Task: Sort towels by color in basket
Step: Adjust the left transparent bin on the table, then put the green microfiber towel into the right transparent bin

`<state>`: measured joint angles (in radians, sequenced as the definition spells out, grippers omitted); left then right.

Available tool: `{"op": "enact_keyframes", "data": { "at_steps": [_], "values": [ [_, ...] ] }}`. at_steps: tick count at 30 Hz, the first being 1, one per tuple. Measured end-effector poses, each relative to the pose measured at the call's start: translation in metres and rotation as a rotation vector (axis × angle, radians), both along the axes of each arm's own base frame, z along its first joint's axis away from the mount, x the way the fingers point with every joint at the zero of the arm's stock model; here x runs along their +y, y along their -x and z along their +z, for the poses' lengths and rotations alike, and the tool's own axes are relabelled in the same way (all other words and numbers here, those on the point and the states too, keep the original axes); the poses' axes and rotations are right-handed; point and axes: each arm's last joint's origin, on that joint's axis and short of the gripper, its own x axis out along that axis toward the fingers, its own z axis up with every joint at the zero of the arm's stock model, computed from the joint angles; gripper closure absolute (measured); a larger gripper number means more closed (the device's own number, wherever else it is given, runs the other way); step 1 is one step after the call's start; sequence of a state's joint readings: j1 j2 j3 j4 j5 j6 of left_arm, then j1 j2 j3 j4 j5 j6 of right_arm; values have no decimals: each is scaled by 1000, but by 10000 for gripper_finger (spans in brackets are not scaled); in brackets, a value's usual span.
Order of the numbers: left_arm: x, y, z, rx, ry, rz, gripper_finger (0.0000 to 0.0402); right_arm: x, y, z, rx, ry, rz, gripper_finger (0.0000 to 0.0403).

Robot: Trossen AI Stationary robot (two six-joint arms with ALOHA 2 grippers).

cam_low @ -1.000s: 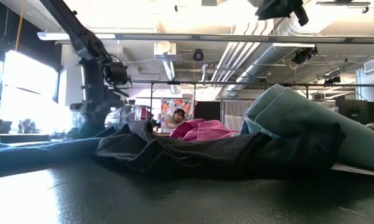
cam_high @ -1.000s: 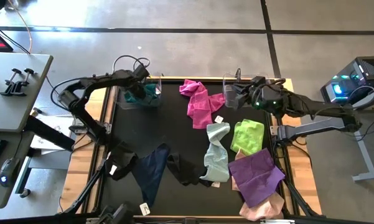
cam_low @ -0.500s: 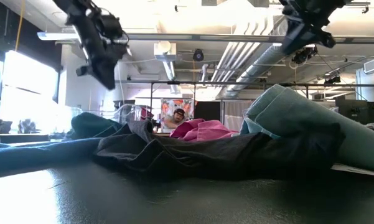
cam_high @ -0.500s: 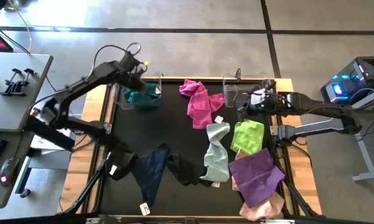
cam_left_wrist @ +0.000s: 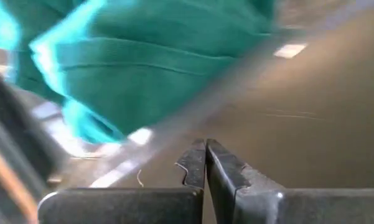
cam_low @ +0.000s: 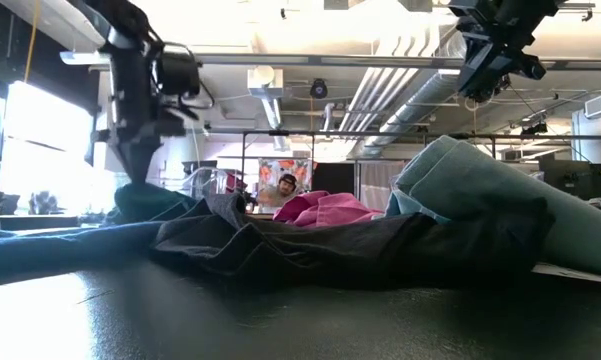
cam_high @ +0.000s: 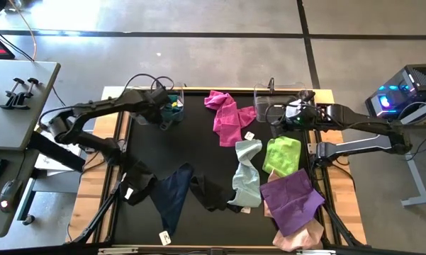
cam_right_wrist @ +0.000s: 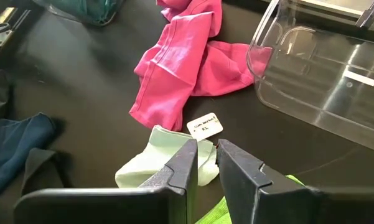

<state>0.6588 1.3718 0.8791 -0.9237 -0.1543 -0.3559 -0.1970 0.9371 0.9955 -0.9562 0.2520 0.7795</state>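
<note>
- Left wrist view is showing the left gripper [cam_left_wrist: 205, 163] with its two dark fingers [cam_left_wrist: 227, 171] pressed together and nothing between them; just past their tips a teal towel [cam_left_wrist: 155, 56] is lying bunched behind the clear wall of a bin.
- High view is placing that gripper [cam_high: 159, 108] at the left clear bin [cam_high: 143, 117] on the far left edge of the black table [cam_high: 184, 145], with the teal towel [cam_high: 172, 106] sitting inside the bin.
- Right wrist view is showing the right gripper [cam_right_wrist: 203, 163] with its fingers [cam_right_wrist: 241, 173] nearly touching and gripping nothing, hanging above the white tag [cam_right_wrist: 205, 125] where the magenta towel [cam_right_wrist: 183, 59] is meeting the mint towel [cam_right_wrist: 165, 165]; the right clear bin [cam_right_wrist: 327, 74] is standing empty just beside them.
- Farther out on the table, a lime towel [cam_high: 282, 154], a purple towel [cam_high: 292, 200] and a pale pink towel [cam_high: 298, 237] are overlapping on the right, while a navy towel [cam_high: 171, 197] and a black towel [cam_high: 211, 193] are lying near the front, all unsorted.
- Judging the risk: because the magenta and mint cloths are touching at the tag, a descent there could be pinching both at once or catching only the tag, dragging the wrong colour toward a bin.
- The tag is carrying small dark print, but it is too small to read; no brand is legible anywhere.
</note>
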Motion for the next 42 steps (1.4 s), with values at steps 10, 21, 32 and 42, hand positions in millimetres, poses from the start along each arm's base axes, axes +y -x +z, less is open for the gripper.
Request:
{"op": "enact_keyframes", "data": {
  "at_steps": [10,21,32,42],
  "values": [
    [15,9,-7,207,-58,-112,401,2,0,-1,1,-43,27,343],
    [5,-2,75,107,-112,-153,401,10,13,-43,243,-351,-50,253],
    [1,-24,141,-239,-384,-187,402,9,5,-121,456,-483,-222,159],
    [0,-36,141,-319,-374,-228,401,7,-3,-172,539,-471,-198,199]
  ]
}}
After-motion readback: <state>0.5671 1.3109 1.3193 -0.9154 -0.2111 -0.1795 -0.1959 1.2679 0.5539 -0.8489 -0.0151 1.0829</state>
